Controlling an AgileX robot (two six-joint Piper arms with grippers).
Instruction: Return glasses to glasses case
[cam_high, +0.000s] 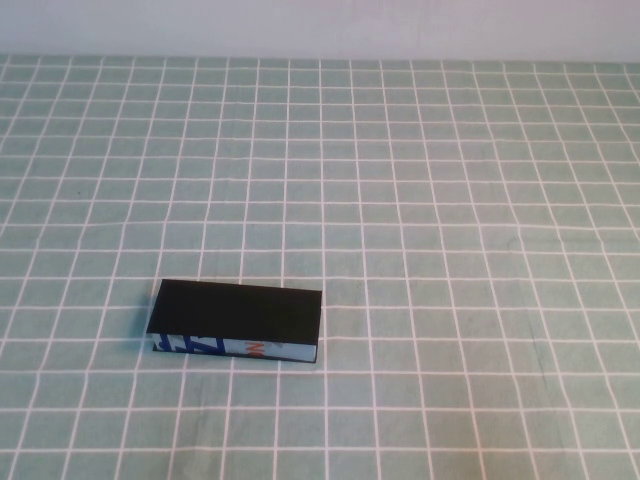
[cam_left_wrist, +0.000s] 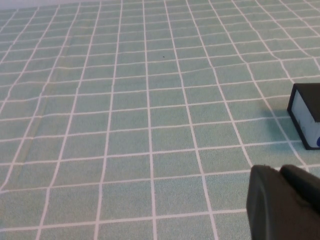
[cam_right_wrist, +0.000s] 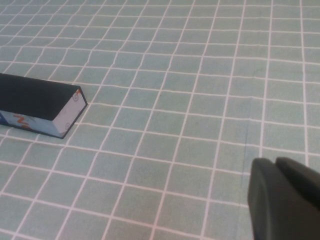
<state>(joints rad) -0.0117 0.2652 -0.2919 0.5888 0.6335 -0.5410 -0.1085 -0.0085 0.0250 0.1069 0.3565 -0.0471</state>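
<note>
Obs., single moment. Glasses case (cam_high: 238, 320) lies flat on the green checked surface (cam_high: 450, 200), lid down, on the robot's left-of-centre and toward the near edge. Black top faces up; printed front side (blue/white/orange) faces the robot. Case also shows in left wrist view (cam_left_wrist: 306, 115) (black top and one pale end panel) and in right wrist view (cam_right_wrist: 42, 105) (black top, pale end, strip of print).

Glasses: not visible in any view. Not on the surface, not in either end effector. Whether they sit inside the closed case can't be told from outside.

Left end effector (cam_left_wrist: 285, 202): only a dark bit of it at the frame corner of its own wrist view, low over bare cloth, case near but apart. Fingers together. Holds nothing visible.

Right end effector (cam_right_wrist: 285, 197): same, dark bit at frame corner, over bare cloth, case well apart from it. State: closed. Nothing visibly held.

Neither arm appears in the high view, so both look parked back.

Judgement: either very start (lid shut, glasses not in frame) or the end (glasses in, lid closed, arms withdrawn). Shut lid + retracted arms fit both.

If start: next move needs lid lifted along its front edge w/ case kept from sliding on cloth; glasses must be located first.
</note>
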